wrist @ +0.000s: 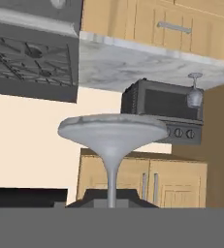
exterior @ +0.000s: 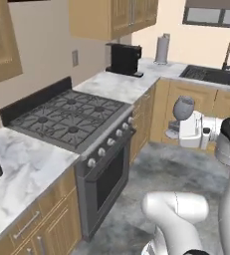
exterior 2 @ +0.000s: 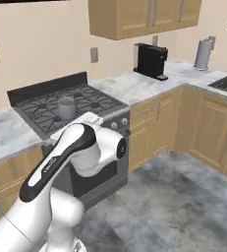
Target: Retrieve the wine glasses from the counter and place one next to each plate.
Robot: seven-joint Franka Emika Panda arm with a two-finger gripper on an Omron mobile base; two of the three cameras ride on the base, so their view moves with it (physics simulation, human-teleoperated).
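My gripper (exterior: pixel 178 127) is shut on the stem of a clear, grey-tinted wine glass (exterior: pixel 183 107) and holds it in the air over the kitchen floor, in front of the corner cabinets. In the right base view that glass (exterior 2: pixel 66 108) shows just above my arm. The hand view is rolled upside down: the held glass's round foot (wrist: pixel 112 131) and stem rise from my gripper (wrist: pixel 111 200). A second wine glass (wrist: pixel 195 94) stands on the marbled counter (wrist: pixel 133 68) beside a dark microwave (wrist: pixel 162 112). The plates are out of view.
A gas stove (exterior: pixel 69 119) with its oven door sits at my left, between marble counter runs. A black coffee machine (exterior: pixel 124 59), a paper towel roll (exterior: pixel 162 49) and a sink (exterior: pixel 211 74) stand along the far counter. Grey floor (exterior 2: pixel 184 206) lies open ahead.
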